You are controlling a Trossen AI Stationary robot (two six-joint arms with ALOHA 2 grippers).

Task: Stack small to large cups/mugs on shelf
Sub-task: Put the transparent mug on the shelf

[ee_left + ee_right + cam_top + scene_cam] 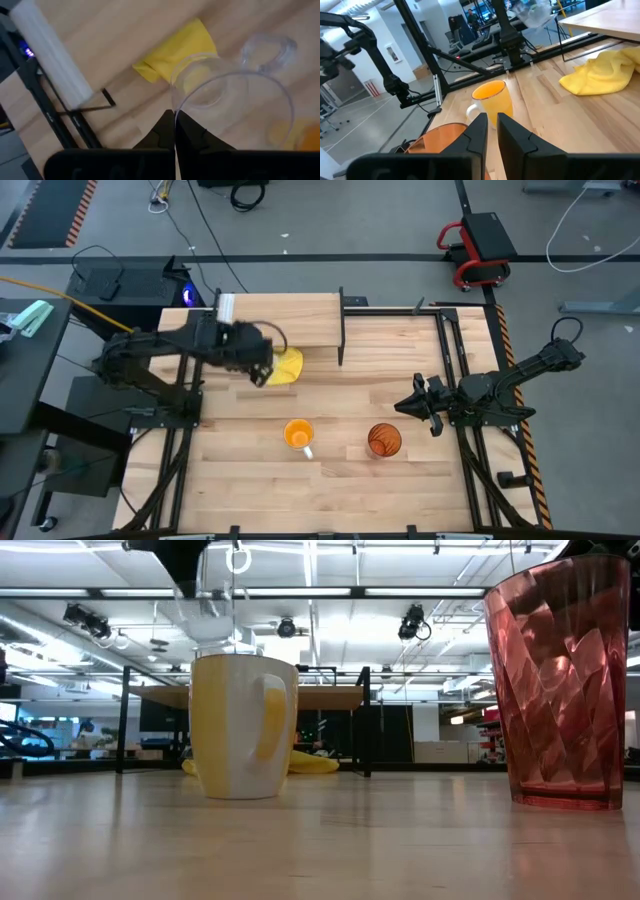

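My left gripper [175,125] is shut on the small clear glass [235,100], which has a loop handle [270,50]. It hangs in the air over the yellow cloth [288,368], just in front of the shelf [290,320]. In the low view the glass [212,610] floats high above the table. The orange mug [298,435] and the amber tumbler [384,440] stand upright on their bases on the table's near half. My right gripper [414,406] waits slightly open, right of the tumbler, touching nothing. My left gripper holds the glass by its rim [176,102], on the side opposite the handle. One finger [192,137] is inside the glass and the other [160,132] outside. The fingers come from above, pointing down. The glass is lifted clear and hangs roughly upright below them.
The shelf has a whitish strip [50,50] at its left end and thin black legs [85,107]. The yellow cloth [600,75] lies crumpled at the shelf's near edge. A black frame post [342,330] stands at the shelf's right end. Bare planks lie between the mug and the cloth.
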